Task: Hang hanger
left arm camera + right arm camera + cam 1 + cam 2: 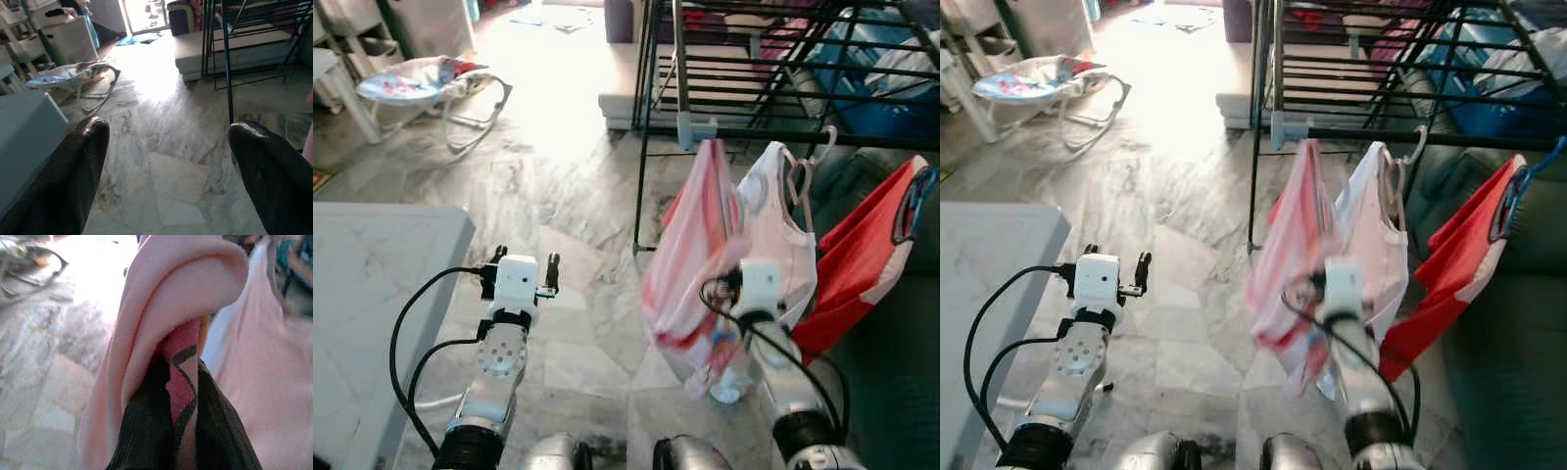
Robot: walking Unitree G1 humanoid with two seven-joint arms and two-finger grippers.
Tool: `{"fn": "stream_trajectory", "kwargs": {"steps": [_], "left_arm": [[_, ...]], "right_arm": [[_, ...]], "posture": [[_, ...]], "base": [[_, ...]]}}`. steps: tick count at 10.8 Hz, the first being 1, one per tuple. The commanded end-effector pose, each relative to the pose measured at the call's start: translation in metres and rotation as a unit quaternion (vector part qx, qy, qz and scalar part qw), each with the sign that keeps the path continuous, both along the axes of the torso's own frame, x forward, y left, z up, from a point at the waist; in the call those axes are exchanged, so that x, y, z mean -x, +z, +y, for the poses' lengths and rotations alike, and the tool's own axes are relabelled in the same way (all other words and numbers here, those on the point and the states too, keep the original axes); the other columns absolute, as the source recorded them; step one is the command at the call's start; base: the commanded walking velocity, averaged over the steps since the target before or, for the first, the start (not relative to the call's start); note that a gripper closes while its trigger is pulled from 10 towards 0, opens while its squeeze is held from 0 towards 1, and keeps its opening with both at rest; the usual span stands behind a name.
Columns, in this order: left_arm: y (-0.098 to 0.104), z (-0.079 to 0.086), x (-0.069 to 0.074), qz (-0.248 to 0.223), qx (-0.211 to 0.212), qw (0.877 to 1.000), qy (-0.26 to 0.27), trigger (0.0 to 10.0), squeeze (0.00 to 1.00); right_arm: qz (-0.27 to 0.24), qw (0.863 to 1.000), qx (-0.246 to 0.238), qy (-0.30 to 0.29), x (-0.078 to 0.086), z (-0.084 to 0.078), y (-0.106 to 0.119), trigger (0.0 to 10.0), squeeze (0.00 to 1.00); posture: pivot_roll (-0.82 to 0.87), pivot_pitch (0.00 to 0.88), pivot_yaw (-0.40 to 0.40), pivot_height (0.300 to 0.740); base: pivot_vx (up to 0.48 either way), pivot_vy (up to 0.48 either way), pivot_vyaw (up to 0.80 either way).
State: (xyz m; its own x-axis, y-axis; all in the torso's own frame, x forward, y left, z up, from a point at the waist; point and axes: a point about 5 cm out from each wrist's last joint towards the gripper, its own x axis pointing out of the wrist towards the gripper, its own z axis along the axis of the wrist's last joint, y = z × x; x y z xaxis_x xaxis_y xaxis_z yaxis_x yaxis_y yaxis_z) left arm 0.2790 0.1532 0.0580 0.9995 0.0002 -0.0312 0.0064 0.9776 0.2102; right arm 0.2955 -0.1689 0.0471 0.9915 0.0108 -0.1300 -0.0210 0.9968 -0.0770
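Note:
A pink garment (690, 264) hangs bunched below the front rail of a black drying rack (773, 134). My right gripper (182, 387) is shut on a fold of it, with a red patterned strip pinched between the black fingers (146, 435). Just right of it a pale tank top (785, 235) hangs on a grey hanger (800, 181) hooked over the rail. Further right, a red garment (862, 255) hangs on a blue hanger (913, 211). My left gripper (525, 259) is held out over the marble floor, open and holding nothing, well left of the rack.
A grey table (372, 274) stands close on my left. A baby bouncer (431, 83) sits on the floor at the far left. A dark sofa (891, 372) lies under the hanging clothes on the right. A low white bench (622, 93) stands behind the rack.

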Motion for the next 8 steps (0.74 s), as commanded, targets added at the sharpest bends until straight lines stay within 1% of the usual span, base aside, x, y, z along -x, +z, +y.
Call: {"fn": "stream_trajectory", "kwargs": {"steps": [1, 2, 3, 4, 5, 6, 8], "left_arm": [[0.000, 0.000, 0.001, 0.003, -0.003, 1.000, 0.002, 10.0, 0.00], [0.000, 0.000, 0.001, 0.003, -0.002, 1.000, 0.002, 10.0, 0.00], [0.001, -0.001, 0.001, 0.003, -0.002, 1.000, -0.001, 10.0, 0.00], [0.001, -0.001, 0.000, 0.003, -0.002, 1.000, -0.001, 10.0, 0.00], [0.001, -0.001, -0.001, 0.006, 0.003, 1.000, 0.001, 10.0, 0.00], [0.001, -0.001, -0.002, 0.007, 0.004, 1.000, 0.001, 10.0, 0.00], [0.000, -0.004, -0.001, 0.011, 0.007, 1.000, -0.003, 10.0, 0.00]], "right_arm": [[-0.030, 0.999, -0.002, 0.009, -0.009, 0.005, 0.015, 10.0, 0.00], [-0.032, 0.999, -0.008, 0.015, -0.014, 0.009, 0.019, 10.0, 0.00], [-0.034, 0.999, 0.000, 0.036, -0.024, 0.018, 0.025, 10.0, 0.00], [-0.027, 0.999, -0.009, 0.033, -0.030, 0.020, 0.027, 10.0, 0.00], [-0.008, 0.999, -0.024, 0.025, -0.040, 0.021, 0.030, 10.0, 0.00], [0.019, 0.999, -0.012, 0.024, -0.053, 0.024, 0.035, 10.0, 0.00], [0.038, 0.999, -0.016, 0.015, -0.060, 0.022, 0.039, 10.0, 0.00]], "posture": [[0.01, 0.115, -0.012, 0.740], [0.01, 0.118, -0.010, 0.740], [0.01, 0.118, -0.007, 0.740], [0.01, 0.118, -0.007, 0.740], [0.02, 0.117, -0.009, 0.740], [0.02, 0.118, -0.012, 0.740], [0.02, 0.118, -0.014, 0.740]], "base": [[0.000, 0.000, 0.00], [0.000, 0.000, 0.00], [0.000, 0.000, 0.00], [0.000, 0.000, 0.00], [0.000, 0.000, 0.00], [0.000, 0.000, 0.00], [0.000, 0.000, 0.00]]}}
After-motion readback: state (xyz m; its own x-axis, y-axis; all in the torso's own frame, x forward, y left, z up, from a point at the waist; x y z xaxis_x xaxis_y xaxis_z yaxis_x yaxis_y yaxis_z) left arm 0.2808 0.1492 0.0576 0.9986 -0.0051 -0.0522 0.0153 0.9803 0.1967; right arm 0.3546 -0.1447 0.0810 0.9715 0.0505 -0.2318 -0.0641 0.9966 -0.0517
